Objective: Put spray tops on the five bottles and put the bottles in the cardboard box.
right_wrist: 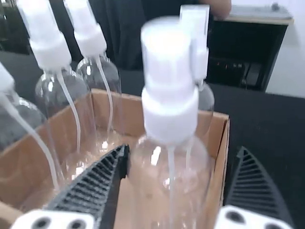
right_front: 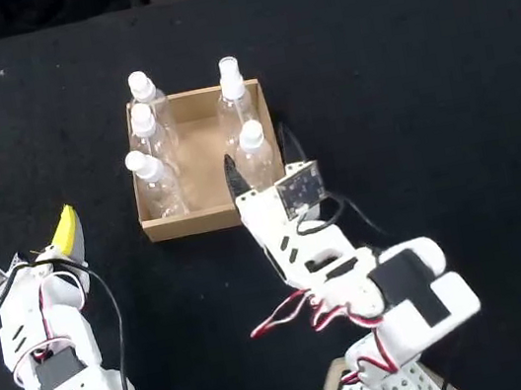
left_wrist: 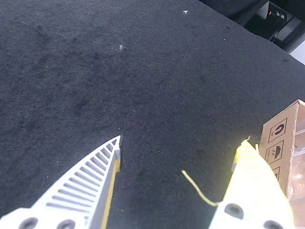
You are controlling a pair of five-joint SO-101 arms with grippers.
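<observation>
The cardboard box point(right_front: 209, 218) stands mid-table and holds several clear bottles with white spray tops. Three of them point(right_front: 143, 125) line its left wall and one point(right_front: 232, 85) stands at the far right corner. The last bottle point(right_front: 252, 146) stands inside by the right wall, between the black fingers of my right gripper point(right_front: 255, 148). In the right wrist view that gripper point(right_wrist: 184, 150) is open, one finger point(right_wrist: 102, 179) on each side of this bottle point(right_wrist: 169, 119) with small gaps. My left gripper point(left_wrist: 181, 143) is open over bare cloth, left of the box point(left_wrist: 286, 143); its yellow finger point(right_front: 67, 230) shows from above.
A black cloth point(right_front: 421, 78) covers the table on all sides of the box. The right arm's body and red and white wires point(right_front: 291, 315) lie in front of the box. Dark furniture point(right_wrist: 238, 57) stands beyond the table's far edge.
</observation>
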